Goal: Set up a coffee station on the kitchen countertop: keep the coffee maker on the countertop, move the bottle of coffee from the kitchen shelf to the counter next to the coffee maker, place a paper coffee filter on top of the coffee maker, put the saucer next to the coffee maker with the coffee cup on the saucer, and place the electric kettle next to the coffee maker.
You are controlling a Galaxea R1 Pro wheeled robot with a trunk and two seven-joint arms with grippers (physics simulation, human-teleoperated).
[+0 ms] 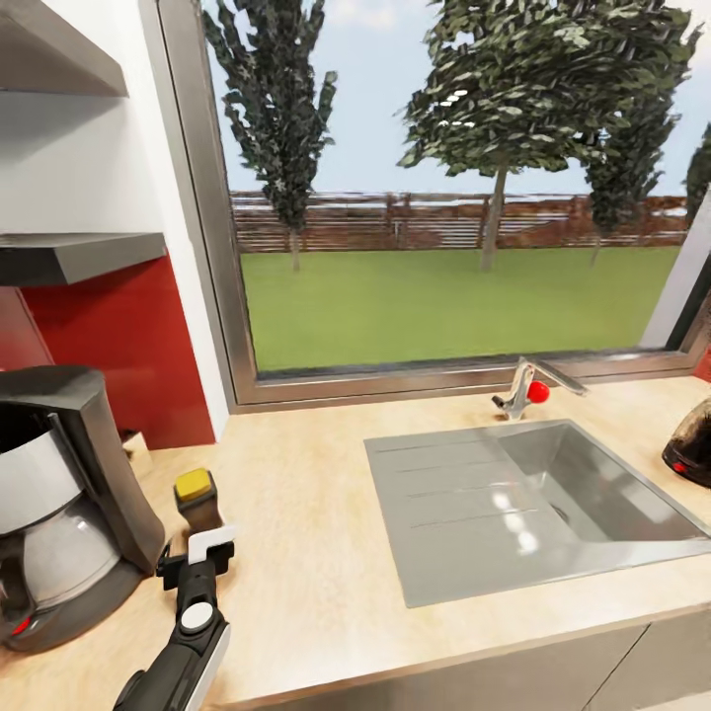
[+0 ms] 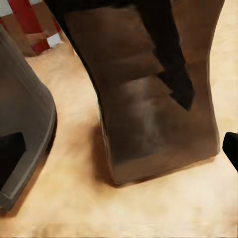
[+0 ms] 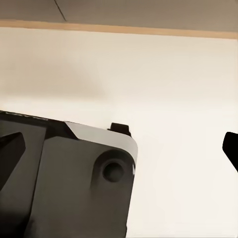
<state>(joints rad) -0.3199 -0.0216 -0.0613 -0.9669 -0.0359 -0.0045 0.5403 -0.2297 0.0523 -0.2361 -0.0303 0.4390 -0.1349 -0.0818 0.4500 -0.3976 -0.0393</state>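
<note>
The bottle of coffee (image 1: 197,500), dark brown with a golden-tan cap, stands upright on the kitchen countertop (image 1: 296,513), just right of the coffee maker (image 1: 59,504). My left gripper (image 1: 197,555) is at the bottle's near side, open. In the left wrist view the bottle (image 2: 148,99) sits between the spread fingertips (image 2: 11,153) with a gap on the coffee maker's side. The electric kettle (image 1: 691,444) stands at the counter's far right. A kitchen shelf (image 1: 84,255) hangs bare above the machine. My right gripper (image 3: 119,148) is open, holding nothing.
A steel sink (image 1: 533,504) with a faucet (image 1: 528,387) is set into the counter's right half under a wide window. A small tan thing (image 1: 134,449) peeks out behind the coffee maker. The right wrist view looks at a grey robot part (image 3: 74,183) over pale floor.
</note>
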